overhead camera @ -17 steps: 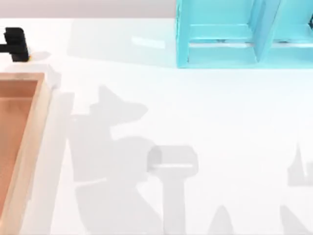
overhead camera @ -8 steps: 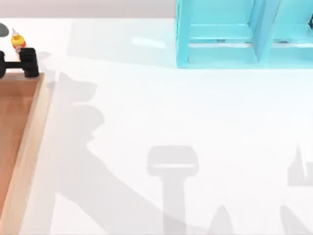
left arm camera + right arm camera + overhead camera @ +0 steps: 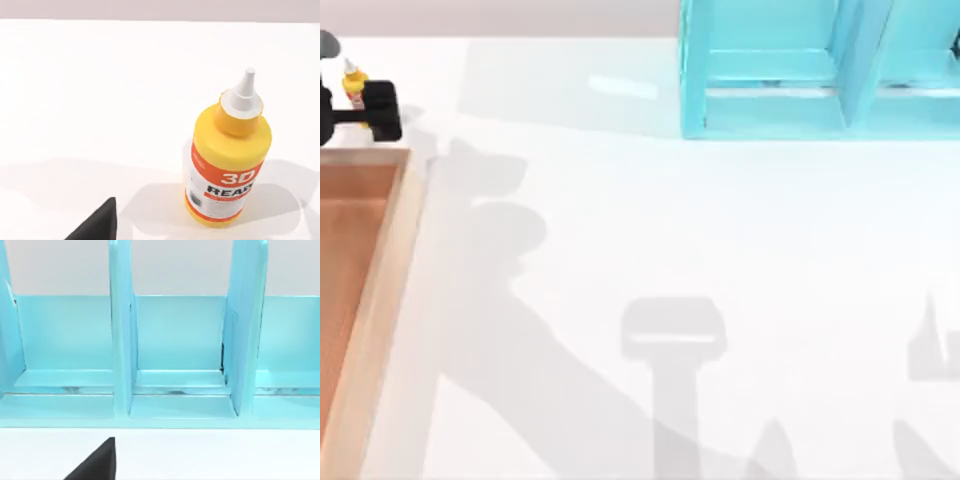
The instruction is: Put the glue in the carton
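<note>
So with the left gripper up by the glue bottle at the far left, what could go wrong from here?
1. The glue stands upright and free on the table, tall and narrow, so a finger of the left gripper could bump it and tip it over.
2. The carton's thick rim sits just in front of the bottle, so a low carry might clip it.
3. The bottle sits near the top view's left edge and could get pushed out of that view.

The yellow glue (image 3: 229,165) stands upright on the table, just beyond the tan-rimmed, orange-brown carton (image 3: 382,290).
</note>
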You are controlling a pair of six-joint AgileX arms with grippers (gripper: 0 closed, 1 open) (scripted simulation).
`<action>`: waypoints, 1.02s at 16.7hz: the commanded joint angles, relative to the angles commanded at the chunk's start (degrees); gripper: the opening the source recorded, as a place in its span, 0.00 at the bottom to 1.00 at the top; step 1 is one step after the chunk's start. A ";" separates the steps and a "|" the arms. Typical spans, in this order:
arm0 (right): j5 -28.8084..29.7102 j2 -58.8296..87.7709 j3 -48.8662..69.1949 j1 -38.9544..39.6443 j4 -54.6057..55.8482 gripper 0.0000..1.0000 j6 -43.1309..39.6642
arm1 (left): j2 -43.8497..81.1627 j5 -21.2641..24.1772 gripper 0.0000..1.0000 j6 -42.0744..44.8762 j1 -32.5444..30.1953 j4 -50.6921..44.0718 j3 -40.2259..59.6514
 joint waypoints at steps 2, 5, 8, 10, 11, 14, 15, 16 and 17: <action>0.00 0.00 0.00 0.00 0.00 1.00 0.00 | 3.51 -1.07 1.00 -0.61 -1.23 -1.45 4.98; 0.00 0.00 0.00 0.00 0.00 1.00 0.00 | 10.17 -1.82 1.00 -1.06 -2.23 -2.41 12.80; 0.00 0.00 0.00 0.00 0.00 1.00 0.00 | 16.65 -1.01 1.00 -0.70 -1.45 -2.58 19.09; 0.00 0.00 0.00 0.00 0.00 1.00 0.00 | 19.58 -0.47 1.00 -0.43 -0.89 -2.14 21.19; 0.00 0.00 0.00 0.00 0.00 1.00 0.00 | 20.16 -0.36 1.00 -0.38 -0.78 -1.97 21.52; 0.00 0.00 0.00 0.00 0.00 1.00 0.00 | 20.22 -0.35 1.00 -0.38 -0.76 -1.95 21.55; 0.00 0.00 0.00 0.00 0.00 1.00 0.00 | 20.22 -0.35 1.00 -0.38 -0.76 -1.95 21.55; 0.00 0.00 0.00 0.00 0.00 1.00 0.00 | 20.22 -0.35 0.92 -0.38 -0.76 -1.95 21.55; 0.00 0.00 0.00 0.00 0.00 1.00 0.00 | 20.22 -0.35 0.85 -0.38 -0.76 -1.95 21.55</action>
